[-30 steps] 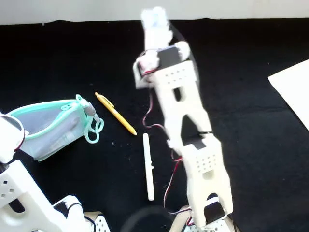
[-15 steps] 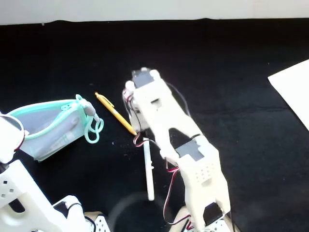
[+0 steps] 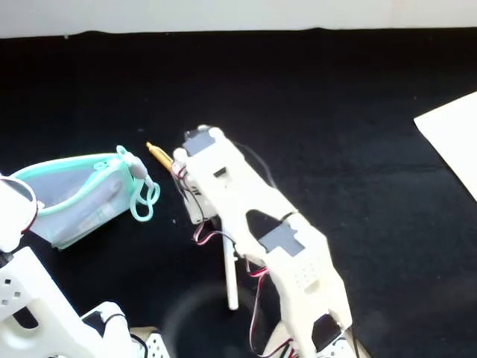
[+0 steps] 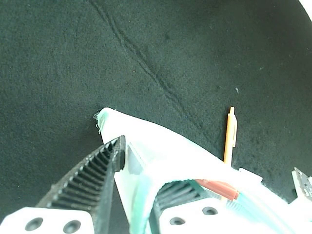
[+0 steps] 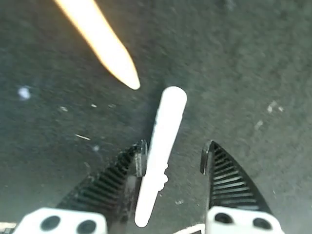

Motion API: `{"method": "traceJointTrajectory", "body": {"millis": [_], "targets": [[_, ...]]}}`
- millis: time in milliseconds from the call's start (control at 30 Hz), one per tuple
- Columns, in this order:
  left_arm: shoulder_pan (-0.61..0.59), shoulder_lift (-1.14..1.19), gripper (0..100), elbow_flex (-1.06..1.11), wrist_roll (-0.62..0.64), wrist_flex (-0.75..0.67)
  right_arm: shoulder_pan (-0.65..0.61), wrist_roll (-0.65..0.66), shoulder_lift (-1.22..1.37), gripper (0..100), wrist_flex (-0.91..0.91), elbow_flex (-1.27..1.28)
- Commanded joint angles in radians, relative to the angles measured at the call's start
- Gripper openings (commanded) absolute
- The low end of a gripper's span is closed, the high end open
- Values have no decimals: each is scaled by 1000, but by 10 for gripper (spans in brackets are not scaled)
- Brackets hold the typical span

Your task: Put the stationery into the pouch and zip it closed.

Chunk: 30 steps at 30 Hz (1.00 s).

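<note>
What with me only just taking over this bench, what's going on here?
Two robot arms are packing stationery. The left arm's jaws are shut on the edge of the translucent mint-green zip pouch, holding it with its mouth open. The right arm is low over the black table, its open jaws on either side of the white plastic stick-shaped pen, not yet closed. The orange pen lies beside that pen's end, outside the pouch.

Matt, felt-like black cloth is noted on the table (image 3: 358,97). The pouch (image 3: 74,201) is seen as translucent soft plastic, the white pen (image 5: 161,141) as smooth plastic.
</note>
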Motion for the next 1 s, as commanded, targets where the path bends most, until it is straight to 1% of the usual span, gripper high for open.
{"method": "traceJointTrajectory", "body": {"millis": [0,233,267,300,333,367,400,433,500,733,800,867,967], "targets": [[13,12,7,25,-12,-17,-8,-12,-61,191,-24,12],[13,13,7,27,-12,-17,8,-12,44,182,-131,159],[13,13,7,27,-12,-17,15,-9,54,152,-140,166],[13,13,7,27,-12,-17,22,-5,62,94,-142,166],[13,13,7,27,-12,-17,28,-3,64,7,-139,163],[13,13,7,27,-12,-17,33,-3,62,4,-139,165],[13,13,7,27,-12,-17,38,-2,59,24,-139,163],[13,13,7,27,-12,-17,38,-2,44,2,-139,153],[13,13,7,27,-12,-17,36,15,-21,8,-140,119],[13,13,7,27,-12,-17,28,183,-380,5,-191,-142],[15,13,7,27,-12,-17,10,233,-464,5,-211,-220],[16,13,7,27,-12,-17,-4,296,-510,5,-219,-321],[19,13,7,54,-14,-31,-25,400,-513,5,-222,-536]]}}
